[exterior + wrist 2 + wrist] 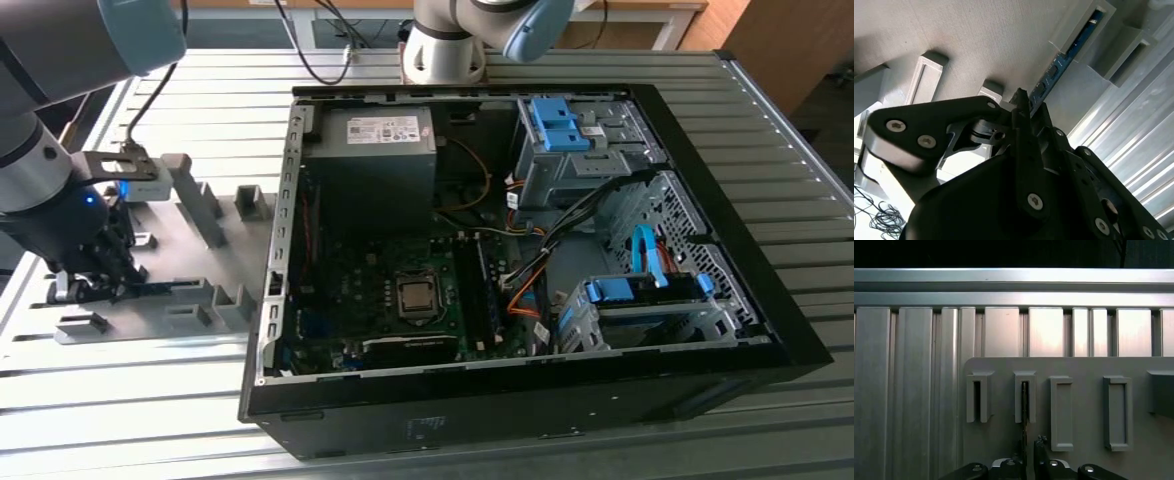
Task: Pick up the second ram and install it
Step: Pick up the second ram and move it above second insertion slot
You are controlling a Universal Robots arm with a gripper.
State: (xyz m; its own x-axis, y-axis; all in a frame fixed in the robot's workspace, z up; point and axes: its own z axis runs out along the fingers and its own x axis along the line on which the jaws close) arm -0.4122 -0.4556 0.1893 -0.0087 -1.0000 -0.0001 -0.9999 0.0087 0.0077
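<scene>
My end effector point(1028, 454) is closest to the lens in both wrist views, with its black linkage and bolt heads crowding the foreground. It is down at the second ram point(1069, 47). I cannot tell whether it is clamped on the stick or merely astride it.

The second ram stands on its long edge. In the second wrist view it is blue-green with a row of black chips, and its far end sits in a grey slotted post point(1089, 30). In the first wrist view it shows edge-on, a thin dark line running from one upright slot toward me. More slotted posts stand just beside it on the same grey fixture plate point(1004, 367).

The plate lies on a ribbed metal tabletop point(134, 400). In the exterior view I hang over the plate toward the exterior view's left. The open computer case point(801, 350) lies to the exterior view's right of the plate, well apart from the stick. Inside it are the motherboard point(387, 270), a power supply point(374, 150) and blue drive brackets point(558, 125).
</scene>
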